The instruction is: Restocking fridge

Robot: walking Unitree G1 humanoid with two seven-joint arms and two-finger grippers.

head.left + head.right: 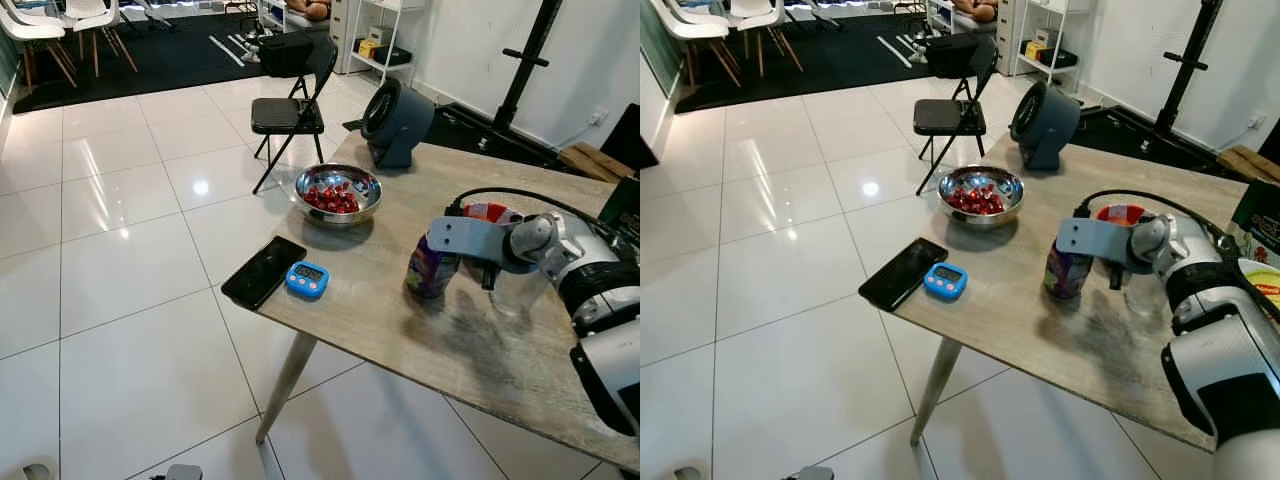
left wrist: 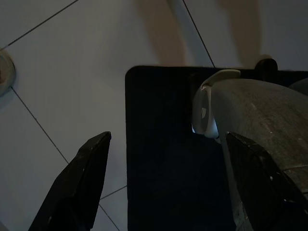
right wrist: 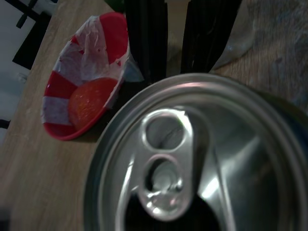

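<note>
A purple drink can [image 1: 430, 270] stands upright on the wooden table [image 1: 370, 310]. My right gripper [image 1: 489, 278] reaches in from the right, its grey wrist block directly over the can. In the right wrist view the can's silver top [image 3: 192, 163] with its pull tab is very close. The two black fingers [image 3: 144, 43] stand just beyond it, close together with nothing between them, not around the can. My left gripper [image 2: 163, 192] hangs open over the floor beside the table.
A red-and-white paper bowl [image 3: 82, 91] sits close behind the can, and a clear glass [image 1: 518, 292] close to the right of it. A steel bowl of red pieces [image 1: 338, 194], a black phone [image 1: 263, 271], a blue timer [image 1: 307, 279] and a grey fan [image 1: 397, 122] share the table. A folding chair [image 1: 288, 112] stands beyond.
</note>
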